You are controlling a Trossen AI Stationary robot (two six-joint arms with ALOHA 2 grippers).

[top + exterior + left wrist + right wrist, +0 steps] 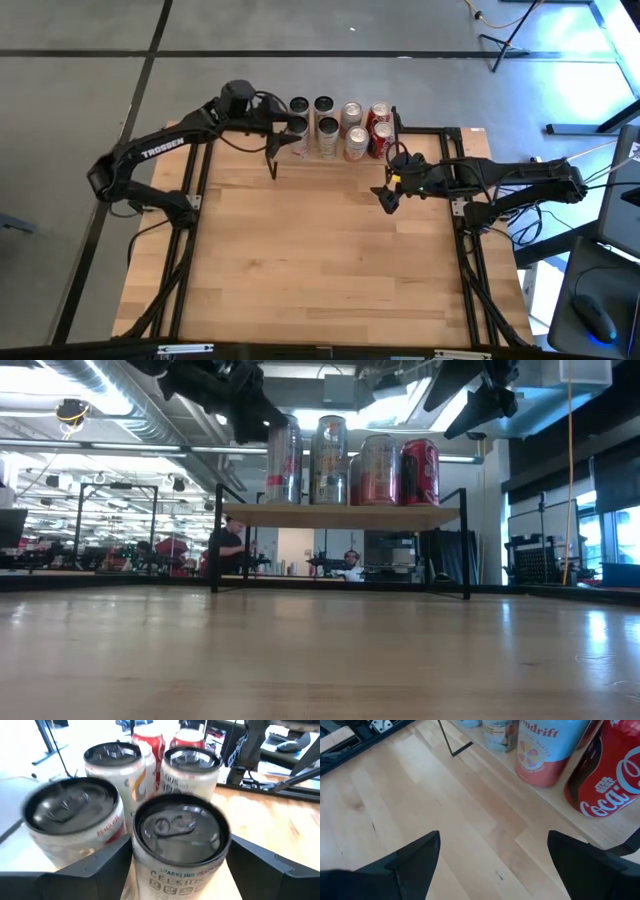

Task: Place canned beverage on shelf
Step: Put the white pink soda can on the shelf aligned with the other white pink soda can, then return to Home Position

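wide bare tabletop [320,260] nearest, light wood planks, open all across its front and middle. farther back, right gripper [385,197] hovering above the bare wood just in front of the shelf's right end, jaws spread wide with nothing between them; in its wrist view only planks below, and an orange-and-blue can [547,750] and a red cola can [610,775] standing close to the shelf's front edge. at the far edge of the tabletop, the shelf [340,516], a light wooden top on thin black legs, open space beneath it. eight cans or so crowded on top in two rows, filling most of its width, little free room left between them. left gripper [290,124] at the shelf's left end, jaws parted and standing on either side of a silver can [181,845] labelled sparkling, at the front left corner; cannot tell whether the pads touch its sides. another silver can [75,822] just beside it, two white cans [114,767] behind, touching or nearly so. beyond the shelf, a large room with people [228,548] at desks.
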